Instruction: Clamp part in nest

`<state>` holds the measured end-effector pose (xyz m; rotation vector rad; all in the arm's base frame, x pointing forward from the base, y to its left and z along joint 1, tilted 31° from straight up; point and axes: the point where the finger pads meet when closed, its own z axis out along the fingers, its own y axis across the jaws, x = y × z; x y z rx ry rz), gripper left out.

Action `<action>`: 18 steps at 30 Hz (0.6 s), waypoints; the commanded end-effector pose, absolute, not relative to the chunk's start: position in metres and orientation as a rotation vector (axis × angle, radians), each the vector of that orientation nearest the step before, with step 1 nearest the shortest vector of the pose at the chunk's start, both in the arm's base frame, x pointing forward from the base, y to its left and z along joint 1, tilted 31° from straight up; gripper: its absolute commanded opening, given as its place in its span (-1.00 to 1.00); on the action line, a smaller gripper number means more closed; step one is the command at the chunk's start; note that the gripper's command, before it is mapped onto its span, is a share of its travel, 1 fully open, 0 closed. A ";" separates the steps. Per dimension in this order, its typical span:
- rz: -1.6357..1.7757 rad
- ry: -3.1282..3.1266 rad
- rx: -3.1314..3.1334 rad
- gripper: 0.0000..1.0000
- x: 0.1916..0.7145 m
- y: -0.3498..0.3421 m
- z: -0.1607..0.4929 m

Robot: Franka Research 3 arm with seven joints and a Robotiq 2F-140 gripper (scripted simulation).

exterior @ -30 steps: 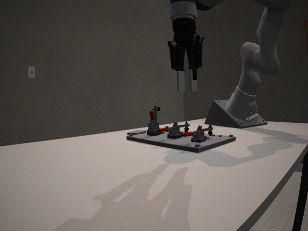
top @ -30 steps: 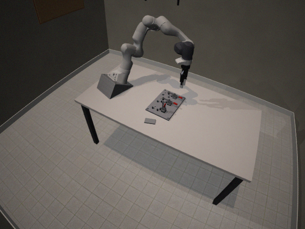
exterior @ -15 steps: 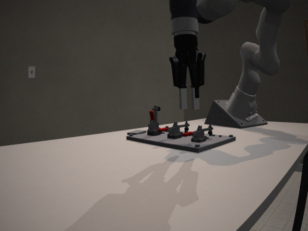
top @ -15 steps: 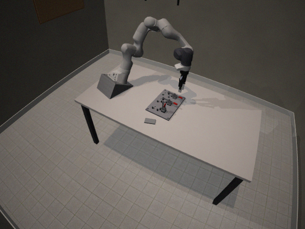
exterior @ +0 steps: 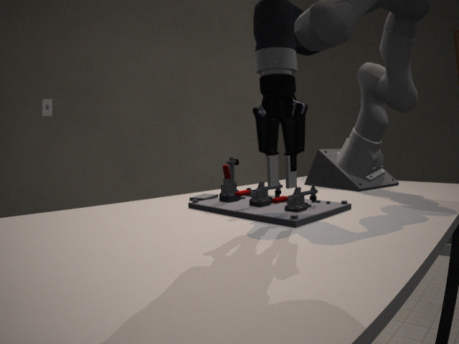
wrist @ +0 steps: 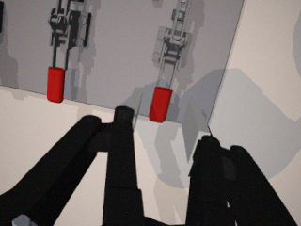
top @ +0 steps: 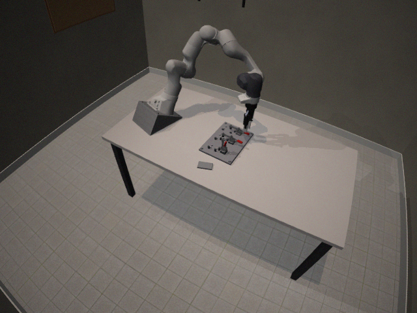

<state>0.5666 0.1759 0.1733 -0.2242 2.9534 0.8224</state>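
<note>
In the wrist view, the partly open hand [top: 247, 129] [exterior: 281, 186] [wrist: 163, 106] is nearest, holding nothing. In the top view, the flat gray part [top: 204, 165] lies below center on the table [top: 269, 188] [exterior: 129, 251] [wrist: 28, 141]. It looks stiff, maybe slippery; pinch its long sides.

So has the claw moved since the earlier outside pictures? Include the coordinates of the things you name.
Yes, downward: against the metal board [top: 215, 153] [exterior: 241, 215] [wrist: 113, 61], the claw [top: 247, 129] [exterior: 281, 186] [wrist: 163, 106] now hangs closer, its fingertips just above the clamps instead of well over them.
</note>
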 end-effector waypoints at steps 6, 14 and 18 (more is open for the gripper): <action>0.812 2.935 -0.225 -0.44 0.573 0.178 0.169; 0.812 2.935 -0.225 -0.44 0.573 0.178 0.169; 0.812 2.935 -0.225 -0.44 0.573 0.178 0.169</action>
